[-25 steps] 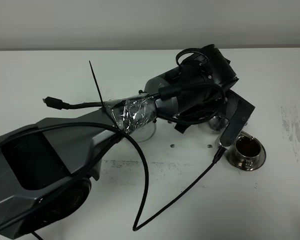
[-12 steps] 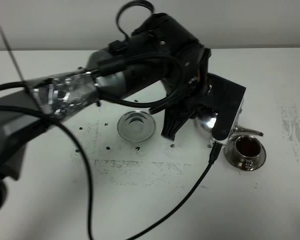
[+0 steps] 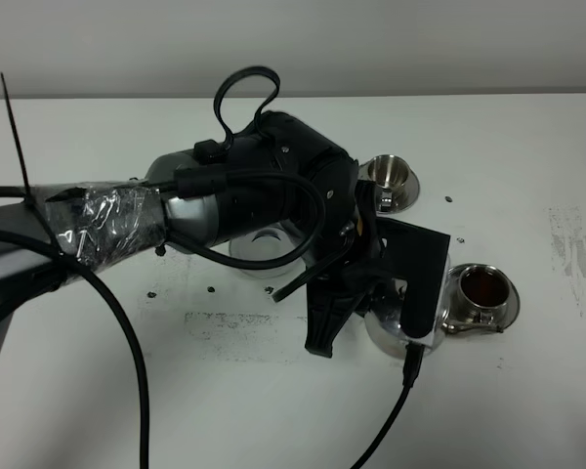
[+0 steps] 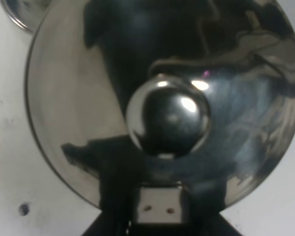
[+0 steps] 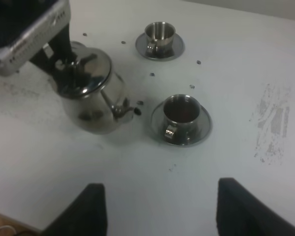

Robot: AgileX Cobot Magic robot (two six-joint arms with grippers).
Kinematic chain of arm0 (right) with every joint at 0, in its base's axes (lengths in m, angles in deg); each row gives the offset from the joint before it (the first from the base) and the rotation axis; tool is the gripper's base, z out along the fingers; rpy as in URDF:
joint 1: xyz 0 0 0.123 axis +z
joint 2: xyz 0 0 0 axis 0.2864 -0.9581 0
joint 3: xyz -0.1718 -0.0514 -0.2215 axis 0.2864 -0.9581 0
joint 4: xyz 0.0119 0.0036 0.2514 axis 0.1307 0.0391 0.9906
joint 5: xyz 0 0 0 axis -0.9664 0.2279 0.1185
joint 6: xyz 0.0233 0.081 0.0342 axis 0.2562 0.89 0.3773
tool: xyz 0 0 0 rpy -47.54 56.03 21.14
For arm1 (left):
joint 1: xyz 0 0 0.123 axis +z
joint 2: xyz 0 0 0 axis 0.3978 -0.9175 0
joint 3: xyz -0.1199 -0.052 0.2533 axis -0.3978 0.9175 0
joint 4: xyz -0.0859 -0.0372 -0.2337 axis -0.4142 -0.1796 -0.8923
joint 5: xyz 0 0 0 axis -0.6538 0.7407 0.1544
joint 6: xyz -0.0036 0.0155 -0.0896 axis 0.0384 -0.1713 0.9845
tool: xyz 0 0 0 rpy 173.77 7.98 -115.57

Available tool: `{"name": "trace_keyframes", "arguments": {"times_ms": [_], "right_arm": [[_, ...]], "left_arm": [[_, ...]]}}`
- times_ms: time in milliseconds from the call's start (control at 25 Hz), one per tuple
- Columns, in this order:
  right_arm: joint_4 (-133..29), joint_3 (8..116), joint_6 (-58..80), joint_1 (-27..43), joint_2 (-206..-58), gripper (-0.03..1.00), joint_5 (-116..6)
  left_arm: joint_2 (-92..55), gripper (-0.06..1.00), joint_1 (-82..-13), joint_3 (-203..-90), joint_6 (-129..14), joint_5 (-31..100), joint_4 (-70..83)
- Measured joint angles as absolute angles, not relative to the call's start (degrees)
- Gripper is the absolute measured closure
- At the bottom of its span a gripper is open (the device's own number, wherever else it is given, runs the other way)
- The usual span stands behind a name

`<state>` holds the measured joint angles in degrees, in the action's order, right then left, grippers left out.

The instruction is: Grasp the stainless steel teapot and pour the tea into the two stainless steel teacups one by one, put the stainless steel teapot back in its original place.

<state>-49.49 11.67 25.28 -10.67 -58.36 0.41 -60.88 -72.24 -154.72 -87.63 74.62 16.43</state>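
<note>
My left gripper [image 3: 373, 305] is shut on the loop handle of the stainless steel teapot [image 3: 383, 329], which is upright to the left of the near teacup. The right wrist view shows the teapot [image 5: 91, 93] with its spout toward the near teacup [image 5: 181, 115], and the left gripper [image 5: 64, 58] on its handle. The left wrist view is filled by the lid and knob [image 4: 167, 115]. The near teacup [image 3: 481, 293] on its saucer holds brown tea. The far teacup [image 3: 389, 176] also shows in the right wrist view [image 5: 160, 35]. The empty saucer [image 3: 259, 260] is partly hidden behind the left arm. My right gripper [image 5: 162, 211] is open and empty.
The left arm [image 3: 225, 205], with foil wrap and loose black cables, spans the white table [image 3: 527, 156] from the left. A cable [image 3: 391, 420] hangs toward the front edge. Small dark specks and scuffs mark the table top.
The left arm has carried the teapot from behind the near teacup toward the table's front. The far teacup is now uncovered, and the arm now covers part of the empty saucer.
</note>
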Motion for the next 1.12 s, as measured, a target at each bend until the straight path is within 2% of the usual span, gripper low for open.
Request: {"name": "trace_keyframes", "arguments": {"times_ms": [280, 800, 1120], "right_arm": [[-49.5, 11.7, 25.3, -10.7, -58.4, 0.49, 0.4], [-49.5, 11.7, 25.3, -10.7, -58.4, 0.49, 0.4], [-49.5, 11.7, 25.3, -10.7, -58.4, 0.49, 0.4]], "left_arm": [[-60.9, 0.77, -72.2, -150.3, -87.6, 68.5, 16.2], [-62.8, 0.77, -71.1, -149.9, -87.5, 66.8, 15.1], [-63.3, 0.77, -65.4, -164.0, -84.7, 74.3, 23.5]]}}
